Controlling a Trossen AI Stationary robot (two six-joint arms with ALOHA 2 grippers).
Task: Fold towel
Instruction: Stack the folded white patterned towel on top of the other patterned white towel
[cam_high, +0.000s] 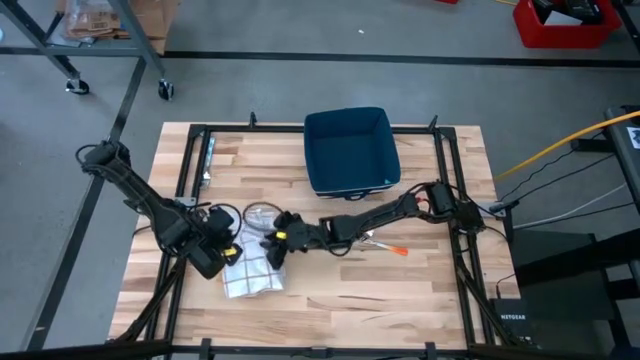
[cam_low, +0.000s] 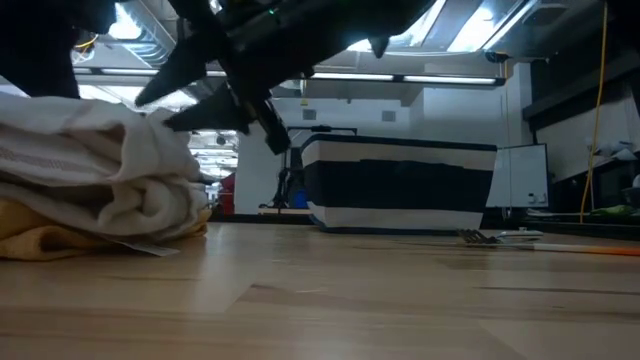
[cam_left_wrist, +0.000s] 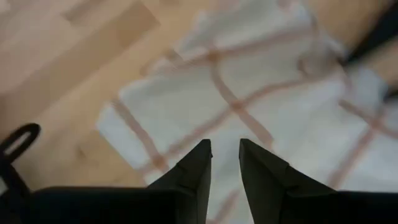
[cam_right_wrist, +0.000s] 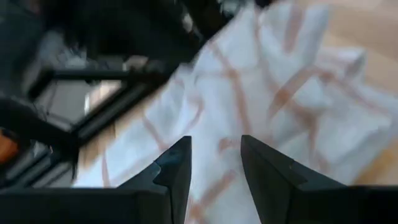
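Both grippers sit over the towel (cam_high: 250, 272) at the table's (cam_high: 400, 290) near-left area. Left gripper (cam_left_wrist: 225, 163) shows its fingers parted by a narrow gap, nothing between them, poised above the cloth. Right gripper (cam_right_wrist: 215, 163) shows a wider gap, also empty, above the cloth. Towel is white with thin reddish check lines, bunched and rumpled in thick folds, a yellow layer beneath in the low view. Blue bin (cam_high: 350, 150) stands at the far centre, well apart.
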